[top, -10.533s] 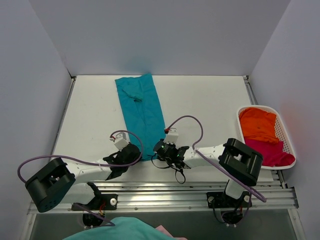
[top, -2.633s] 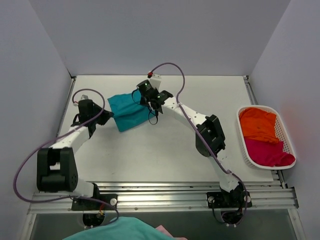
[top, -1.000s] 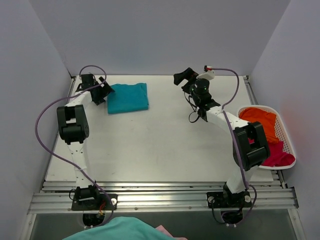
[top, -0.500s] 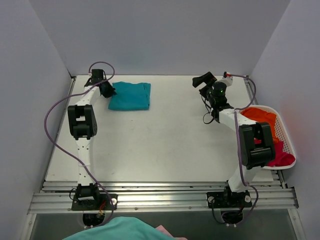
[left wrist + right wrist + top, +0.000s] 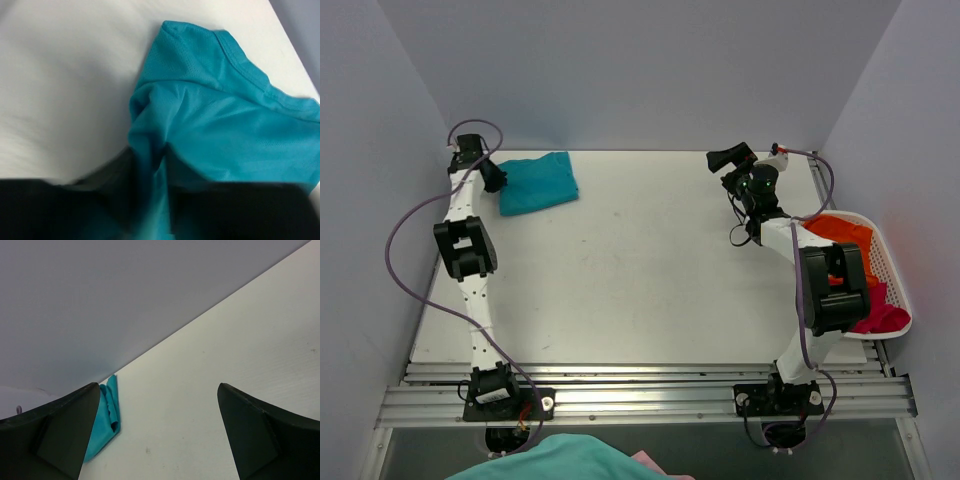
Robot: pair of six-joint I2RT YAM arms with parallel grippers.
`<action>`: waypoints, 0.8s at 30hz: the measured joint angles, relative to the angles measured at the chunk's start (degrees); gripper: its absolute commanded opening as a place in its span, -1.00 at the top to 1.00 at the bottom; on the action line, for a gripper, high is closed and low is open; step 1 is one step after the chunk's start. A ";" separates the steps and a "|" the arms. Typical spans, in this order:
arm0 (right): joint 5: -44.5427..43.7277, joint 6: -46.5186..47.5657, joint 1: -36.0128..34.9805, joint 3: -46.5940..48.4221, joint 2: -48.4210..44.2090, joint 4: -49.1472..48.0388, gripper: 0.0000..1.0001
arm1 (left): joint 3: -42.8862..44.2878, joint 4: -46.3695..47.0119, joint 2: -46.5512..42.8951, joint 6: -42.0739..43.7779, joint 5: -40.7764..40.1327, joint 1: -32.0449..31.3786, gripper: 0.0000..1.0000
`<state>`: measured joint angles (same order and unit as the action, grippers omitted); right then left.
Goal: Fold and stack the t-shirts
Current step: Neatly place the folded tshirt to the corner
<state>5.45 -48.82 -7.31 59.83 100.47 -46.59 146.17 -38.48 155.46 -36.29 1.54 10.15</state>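
The teal t-shirt lies folded in a small packet at the table's far left corner. My left gripper is at its left edge, and in the left wrist view a ridge of the teal t-shirt runs between the dark fingers of my left gripper, which is starting to open. My right gripper hangs open above the far right of the table with nothing in it; its wrist view shows the teal t-shirt far off. The orange t-shirt and magenta t-shirt lie in the basket.
The white lattice basket sits at the table's right edge, close under my right forearm. Grey walls close in the table at the back and both sides. The left arm stretches along the left wall.
The left gripper has closed on the folded teal t-shirt's edge and dragged it left toward the far corner. The right gripper has swung right and now holds about still, open.
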 measured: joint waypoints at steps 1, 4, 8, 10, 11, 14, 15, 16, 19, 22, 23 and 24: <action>0.17 -0.11 0.11 0.00 0.26 -0.31 -1.00 | -0.26 0.02 -0.24 0.74 -0.61 1.79 -0.59; 0.92 -0.70 0.22 0.00 1.36 -1.22 -1.00 | -0.85 0.50 -1.79 1.84 -2.10 7.04 -0.88; 2.14 -1.18 0.22 0.02 3.17 -2.47 -0.99 | -2.86 -1.20 -5.92 3.76 -3.89 10.32 -0.88; 2.56 -1.31 0.22 0.07 4.00 -2.58 -0.99 | -4.46 -1.16 -8.52 3.80 -4.96 9.99 -0.88; 2.73 -1.33 0.22 0.07 4.44 -2.71 -1.00 | -5.60 -1.16 -10.56 3.80 -5.53 9.53 -0.88; 2.97 -1.25 0.20 0.09 5.01 -2.69 -1.00 | -9.99 0.68 -18.21 3.76 -7.76 8.83 -0.88; 2.97 -1.09 0.13 0.11 5.09 -2.67 -0.99 | -12.04 1.53 -21.73 3.74 -8.46 8.79 -0.88; 2.95 -0.66 0.00 0.22 5.09 -2.45 -1.00 | -14.16 2.84 -25.51 3.76 -9.01 8.72 -0.88; 2.64 1.25 -0.68 2.05 5.09 0.26 -0.99 | -20.94 7.13 -38.12 4.44 -10.78 7.93 -0.88; 0.90 4.74 -2.62 6.67 5.11 5.60 -1.00 | -25.70 11.26 -49.18 6.40 -13.31 4.59 -0.88; 0.24 6.03 -3.65 8.15 5.09 6.80 -1.00 | -27.63 12.76 -52.48 7.13 -13.88 2.67 -0.88; -0.70 7.39 -4.83 9.31 4.98 7.65 -1.00 | -30.23 14.51 -55.84 7.89 -14.19 0.39 -0.88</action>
<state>4.75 -41.43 -12.14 69.14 105.45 -38.94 115.94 -23.97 99.61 -28.40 -12.64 10.55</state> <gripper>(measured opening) 0.997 0.939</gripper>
